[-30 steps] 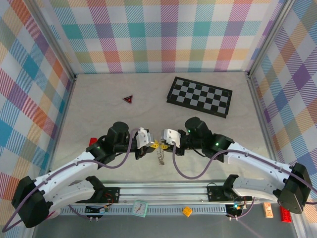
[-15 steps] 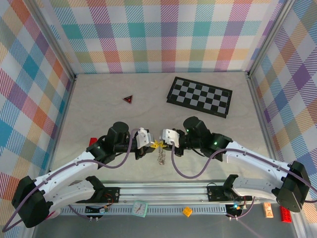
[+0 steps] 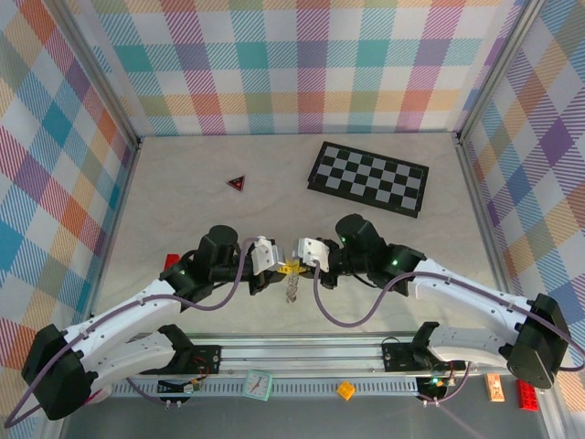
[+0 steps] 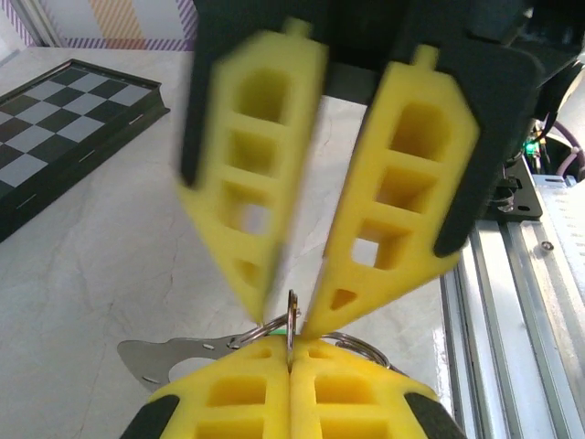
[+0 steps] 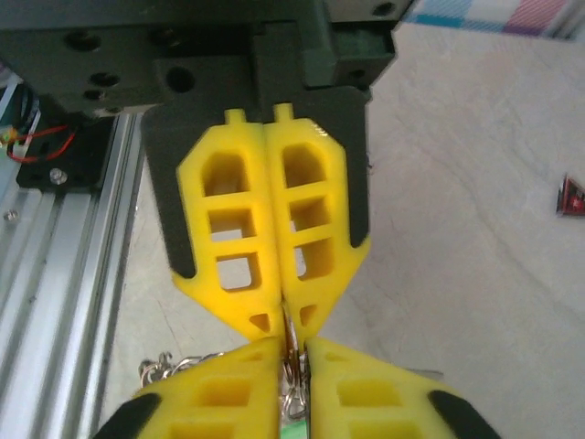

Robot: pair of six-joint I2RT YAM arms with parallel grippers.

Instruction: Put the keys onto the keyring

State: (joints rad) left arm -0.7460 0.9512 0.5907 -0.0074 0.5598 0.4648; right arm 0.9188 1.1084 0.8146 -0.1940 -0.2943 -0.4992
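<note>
While the left gripper has its fingers pressed together on a thin wire loop of the keyring, chain links dangling just below the tips, the right gripper sits tip to tip against it with fingers slightly apart either side of that loop, and I can't tell if they're pinching anything. Something green wedged between the right fingers might be the green key, so I'd guess we're mid-threading, no key clearly on yet.

Silvery keyring, yellow jaws, perhaps a green key.
</note>
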